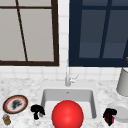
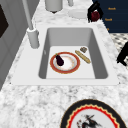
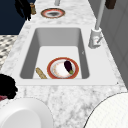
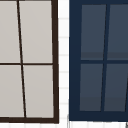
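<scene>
Front view: left hand (image 1: 37,110) hangs by the sink's (image 1: 46,93) left rim, fingers curled on nothing; right hand (image 1: 109,115) is curled round a dark red thing (image 1: 109,120) – beside a white plate (image 1: 123,111).
Left side view: eggplant (image 2: 59,60) on a red-rimmed plate (image 2: 76,65) (in the basin).
Right side view: faucet (image 3: 95,40) to the right of the basin.

Looking like home kitchen, simulator-rendered. Sink (image 2: 98,53) sitting sunk in marble-patterned counter (image 2: 37,100), faucet (image 3: 96,30) rising behind it. White tiled wall (image 1: 63,32) running behind, between window (image 1: 27,32) and dark blue cabinet (image 1: 100,32). Plate (image 2: 76,67) lying in sink, another plate (image 1: 15,104) resting on counter, grey pot (image 1: 123,82) standing at right.
</scene>
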Motion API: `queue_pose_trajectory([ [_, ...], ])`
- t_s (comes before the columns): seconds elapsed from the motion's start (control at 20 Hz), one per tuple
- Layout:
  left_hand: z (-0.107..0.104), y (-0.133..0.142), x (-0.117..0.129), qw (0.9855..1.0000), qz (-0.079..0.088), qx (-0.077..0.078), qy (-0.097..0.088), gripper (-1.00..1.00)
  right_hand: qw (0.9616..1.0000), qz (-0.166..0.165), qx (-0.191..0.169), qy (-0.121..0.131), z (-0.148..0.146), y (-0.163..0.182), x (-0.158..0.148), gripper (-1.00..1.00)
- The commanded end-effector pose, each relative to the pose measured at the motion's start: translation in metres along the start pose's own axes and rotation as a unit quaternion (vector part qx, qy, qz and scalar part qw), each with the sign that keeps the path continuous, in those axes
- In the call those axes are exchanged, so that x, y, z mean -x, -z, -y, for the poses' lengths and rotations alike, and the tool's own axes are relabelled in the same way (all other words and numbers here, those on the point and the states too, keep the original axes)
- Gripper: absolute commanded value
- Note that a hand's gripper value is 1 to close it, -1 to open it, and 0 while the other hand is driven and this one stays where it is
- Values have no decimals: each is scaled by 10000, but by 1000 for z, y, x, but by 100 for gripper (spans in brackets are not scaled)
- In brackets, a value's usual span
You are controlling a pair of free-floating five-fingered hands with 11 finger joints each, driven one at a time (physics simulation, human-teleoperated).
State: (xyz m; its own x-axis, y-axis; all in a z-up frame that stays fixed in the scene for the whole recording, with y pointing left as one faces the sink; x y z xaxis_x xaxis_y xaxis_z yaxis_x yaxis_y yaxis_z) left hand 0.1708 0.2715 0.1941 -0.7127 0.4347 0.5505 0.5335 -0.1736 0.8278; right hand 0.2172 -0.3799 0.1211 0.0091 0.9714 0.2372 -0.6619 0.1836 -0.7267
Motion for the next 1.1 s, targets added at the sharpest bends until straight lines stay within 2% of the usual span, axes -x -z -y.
queue_pose_trajectory([
  [0.0,0,0,0,10000,0,0,0,0,9998,-199,27,-58,1,5,-9,100],
  [0.15,0,0,0,10000,0,0,0,0,9988,-418,245,-16,20,-5,-27,100],
  [0.4,0,0,0,10000,0,0,0,0,9970,-710,276,-142,41,-23,-57,100],
  [0.6,0,0,0,10000,0,0,0,0,9959,-804,310,-258,53,-30,-88,100],
  [0.8,0,0,0,10000,0,0,0,0,9951,-848,344,-387,61,-26,-120,100],
  [1.05,0,0,0,10000,0,0,0,0,9948,-854,391,-394,63,-4,-157,100],
])
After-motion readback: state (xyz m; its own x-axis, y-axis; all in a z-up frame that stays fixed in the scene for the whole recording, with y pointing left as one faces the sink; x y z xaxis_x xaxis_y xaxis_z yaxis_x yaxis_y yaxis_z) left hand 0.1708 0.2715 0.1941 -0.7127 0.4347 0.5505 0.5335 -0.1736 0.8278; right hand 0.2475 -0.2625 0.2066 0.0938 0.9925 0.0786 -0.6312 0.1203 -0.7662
